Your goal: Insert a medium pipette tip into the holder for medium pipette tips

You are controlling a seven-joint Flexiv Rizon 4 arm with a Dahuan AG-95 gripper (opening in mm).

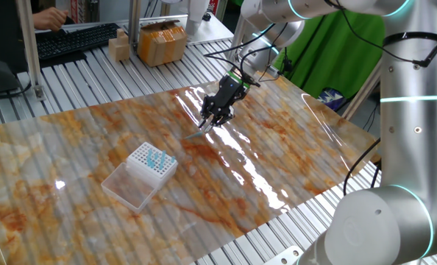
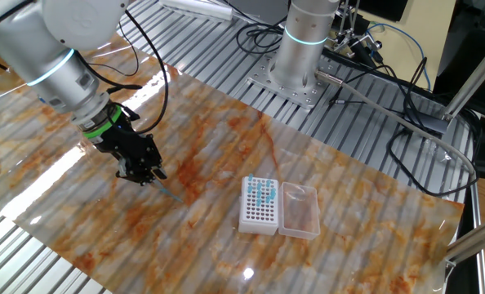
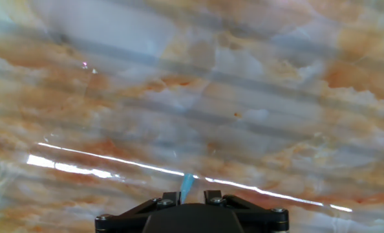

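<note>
My gripper (image 1: pixel 210 123) hangs just above the marble-patterned table near its far middle, shut on the medium pipette tip (image 1: pixel 197 132), a thin pale bluish sliver sticking out below the fingers. The other fixed view shows the gripper (image 2: pixel 149 175) with the tip (image 2: pixel 171 192) slanting toward the table. In the hand view the tip (image 3: pixel 187 183) pokes out between the black fingers (image 3: pixel 171 196). The holder for medium pipette tips (image 1: pixel 152 166) is a small white rack with a clear lid (image 1: pixel 127 186), well to the left and nearer the front. It also shows in the other fixed view (image 2: pixel 257 217).
A bunch of teal tips (image 1: pixel 158 157) stands in the rack, also seen in the other fixed view (image 2: pixel 264 192). A keyboard (image 1: pixel 75 40) and cardboard boxes (image 1: pixel 162 43) lie beyond the table's far edge. The arm's base (image 2: pixel 301 57) and cables (image 2: pixel 406 122) stand at the side.
</note>
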